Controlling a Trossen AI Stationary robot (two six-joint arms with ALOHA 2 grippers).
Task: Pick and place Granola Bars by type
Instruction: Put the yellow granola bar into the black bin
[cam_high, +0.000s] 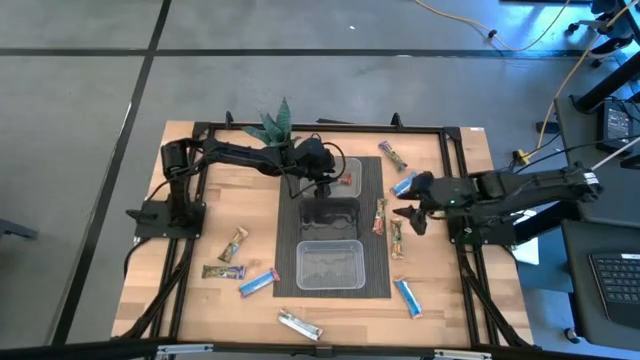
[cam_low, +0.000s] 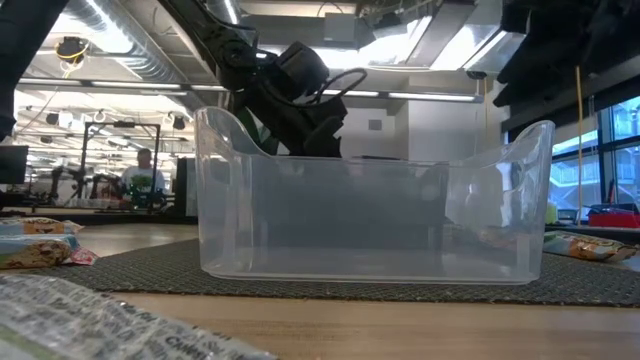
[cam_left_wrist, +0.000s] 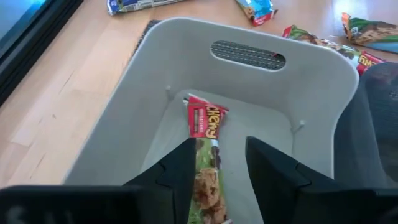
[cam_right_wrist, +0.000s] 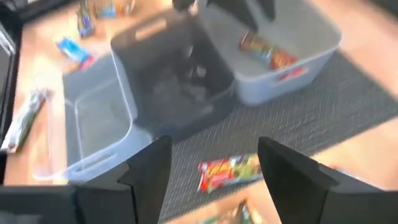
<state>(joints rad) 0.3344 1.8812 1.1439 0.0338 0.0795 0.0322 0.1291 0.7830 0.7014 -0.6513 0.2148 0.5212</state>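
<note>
Granola bars lie scattered on the wooden table around three bins on a dark mat. A brown-red and green bar (cam_left_wrist: 205, 134) lies on the floor of the far pale bin (cam_high: 347, 172). My left gripper (cam_left_wrist: 214, 168) hovers open above that bar, fingers on either side of its near end. Whether one finger touches it, I cannot tell. My right gripper (cam_high: 409, 216) is open and high over the mat's right edge. A red and green bar (cam_right_wrist: 231, 172) lies on the mat below and between its fingers, with another bar (cam_high: 397, 238) close by.
A dark middle bin (cam_high: 330, 212) and a clear near bin (cam_high: 330, 265) sit on the mat. Blue bars (cam_high: 404, 184) (cam_high: 407, 297) (cam_high: 258, 283), a silver bar (cam_high: 299, 324) and gold-brown bars (cam_high: 234, 243) (cam_high: 223, 271) are spread about. A potted plant (cam_high: 273, 127) stands at the far edge.
</note>
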